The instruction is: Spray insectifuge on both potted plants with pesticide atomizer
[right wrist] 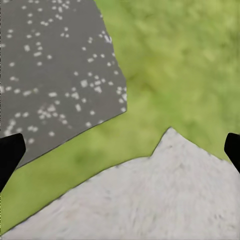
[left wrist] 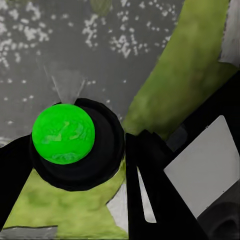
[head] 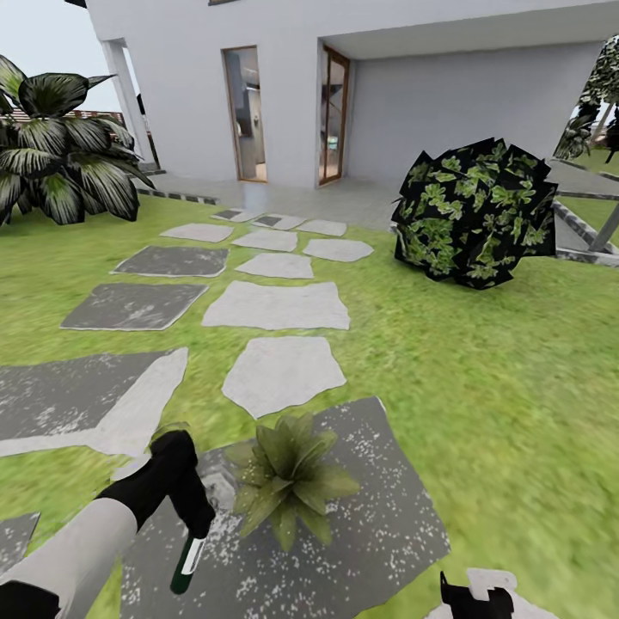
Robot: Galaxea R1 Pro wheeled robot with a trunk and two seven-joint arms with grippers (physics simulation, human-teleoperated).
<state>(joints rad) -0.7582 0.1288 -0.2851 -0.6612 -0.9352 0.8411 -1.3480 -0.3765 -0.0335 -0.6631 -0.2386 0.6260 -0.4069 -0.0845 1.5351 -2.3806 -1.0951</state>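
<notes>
A white house [head: 361, 94] stands behind the garden lawn [head: 481, 361], which is crossed by pale and dark stepping stones; a round dark bush [head: 473, 215] sits to the right and a broad-leafed palm [head: 60, 155] to the far left. Nearest the robot lies a dark speckled paving slab [head: 378, 524], and on it one potted plant [head: 288, 477], a low rosette of pointed olive leaves. Just to its left, the left end effector [head: 185, 494] is pinched on the pesticide atomizer [head: 186, 563], which hangs bottom-down over the slab; the left wrist view shows its round green end [left wrist: 63, 133] ringed in black. The right end effector [right wrist: 120, 150] hangs over grass and pale stone, its fingers spread and holding nothing. The bottle looks stiff, light and smooth, so likely slippery; a firm hold around its upper body suits it.
</notes>
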